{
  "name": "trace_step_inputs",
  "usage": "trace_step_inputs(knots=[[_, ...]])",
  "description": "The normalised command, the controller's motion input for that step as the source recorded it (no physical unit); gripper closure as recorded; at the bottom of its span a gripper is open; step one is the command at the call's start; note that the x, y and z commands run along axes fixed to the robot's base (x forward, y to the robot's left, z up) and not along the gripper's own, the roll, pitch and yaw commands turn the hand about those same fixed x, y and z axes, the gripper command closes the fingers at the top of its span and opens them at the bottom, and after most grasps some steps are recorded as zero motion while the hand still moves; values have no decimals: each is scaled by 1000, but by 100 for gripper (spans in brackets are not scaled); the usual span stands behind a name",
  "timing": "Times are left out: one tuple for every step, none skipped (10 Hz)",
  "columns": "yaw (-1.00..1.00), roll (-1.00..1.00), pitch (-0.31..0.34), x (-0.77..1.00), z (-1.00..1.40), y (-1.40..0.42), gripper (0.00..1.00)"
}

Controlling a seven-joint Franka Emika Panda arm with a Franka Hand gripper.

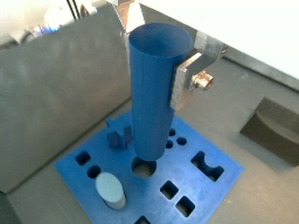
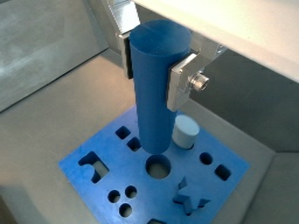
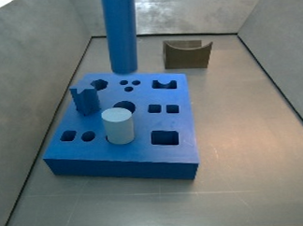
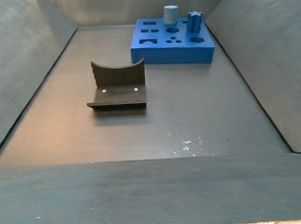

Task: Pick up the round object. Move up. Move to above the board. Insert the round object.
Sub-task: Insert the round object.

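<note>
Round object: you are looking at one tall, slim, plain blue rod, standing upright, its lower end hanging just above the board and over a round hole.
Gripper: the gripper is sitting high above the board; its silver finger plates are pressing on the rod's upper part, so you are seeing it clamped on the rod. It does not show in either side view.
Board: you are seeing one thick, square, bright-blue slab with many cut-outs lying on the grey floor.
Round hole: it is opening directly beneath the rod's lower end, near the board's middle.
White cylinder: one short, thick piece is standing upright in the board, beside the rod.
Notched block: one small dark-blue piece is standing on the board near its edge.
Brown block: one U-shaped piece is resting on the floor, well apart from the board.
</note>
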Motion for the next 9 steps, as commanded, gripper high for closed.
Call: trace_step_inputs(knots=[[-20, -6, -27, 114, -469, 166, 100], [-9, 0, -84, 126, -560, 54, 100], [-6, 0, -113, 94, -626, 0, 100], [0, 10, -131, 0, -663, 0, 100], [0, 24, -97, 0, -577, -20, 100], [-49, 19, -51, -266, -383, -31, 100], [-26, 43, -39, -303, -300, -40, 100], [-14, 39, -56, -214, -320, -43, 100], [-6, 23, -63, -166, -300, -20, 100]])
